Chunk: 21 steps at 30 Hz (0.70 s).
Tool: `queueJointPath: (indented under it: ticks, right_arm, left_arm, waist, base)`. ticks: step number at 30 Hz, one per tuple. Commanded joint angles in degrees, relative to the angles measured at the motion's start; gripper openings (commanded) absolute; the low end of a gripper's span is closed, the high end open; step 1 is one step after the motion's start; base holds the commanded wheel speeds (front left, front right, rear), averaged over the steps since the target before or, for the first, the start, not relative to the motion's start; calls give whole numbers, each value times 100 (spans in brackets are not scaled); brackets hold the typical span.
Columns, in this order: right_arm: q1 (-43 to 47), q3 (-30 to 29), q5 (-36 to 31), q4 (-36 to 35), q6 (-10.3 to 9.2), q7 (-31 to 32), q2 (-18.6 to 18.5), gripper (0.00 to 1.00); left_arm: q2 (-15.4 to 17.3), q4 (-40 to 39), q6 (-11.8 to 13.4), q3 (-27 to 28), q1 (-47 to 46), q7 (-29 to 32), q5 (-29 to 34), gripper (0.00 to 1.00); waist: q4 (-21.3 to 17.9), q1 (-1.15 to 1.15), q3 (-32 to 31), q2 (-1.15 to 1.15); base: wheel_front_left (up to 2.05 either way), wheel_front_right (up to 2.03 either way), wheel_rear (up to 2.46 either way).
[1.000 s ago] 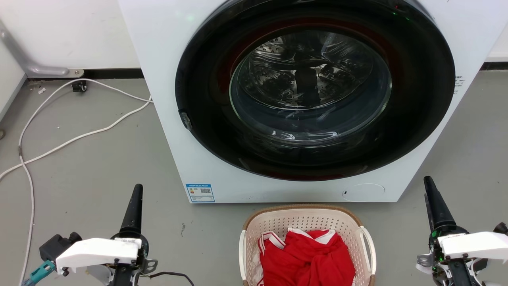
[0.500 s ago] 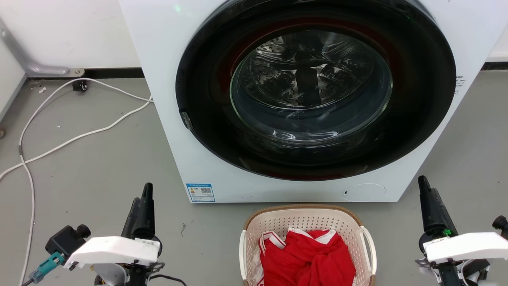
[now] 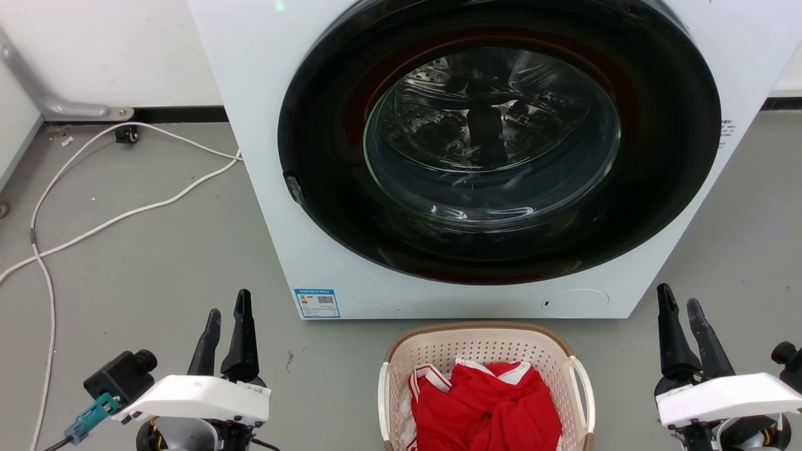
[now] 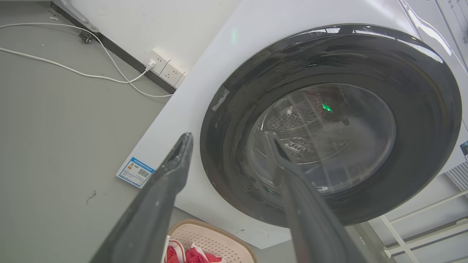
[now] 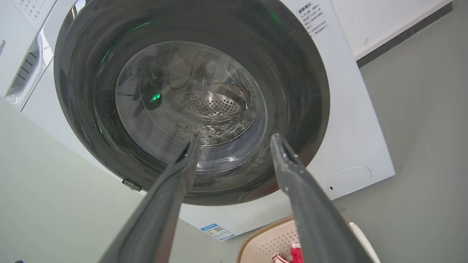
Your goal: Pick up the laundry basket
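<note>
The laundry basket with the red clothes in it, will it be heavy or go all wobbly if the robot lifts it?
Probably light: the laundry basket is perforated plastic holding just some red cloth. Its walls look stiff, so it should keep its shape. Lifted by one loop handle alone, it would likely tilt.

Your left pincer [image 3: 229,302] and right pincer [image 3: 678,294] each carry two long, tapering dark fingers [image 3: 242,351] extending beyond a white, screw-fastened cover [image 3: 200,398]; a black connector [image 3: 122,374] with teal plug [image 3: 93,418] flanks the left one.
</note>
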Motion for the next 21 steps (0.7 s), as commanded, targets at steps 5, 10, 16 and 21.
queueJointPath:
  ticks: [5,10,16,21]
  right_arm:
    - [37,-13,-554,-104,0,-135,-28,100]
    - [60,-11,-908,-137,0,-219,-30,100]
    - [98,-12,-1312,-193,0,-318,-32,100]
    - [118,-27,-1545,-243,0,-378,-33,100]
  left_arm:
    - [24,-100,37,-62,36,-145,513,100]
    - [25,-123,61,-88,67,-226,827,100]
    - [25,-148,74,-123,95,-323,1196,100]
    - [26,-153,71,-149,120,-386,1415,100]
  waist:
    - [4,-1,7,0]
    - [2,-1,12,0]
    - [8,-1,19,0]
    - [13,-1,22,0]
  base:
    - [0,0,0]
    - [0,0,0]
    - [0,0,0]
    - [0,0,0]
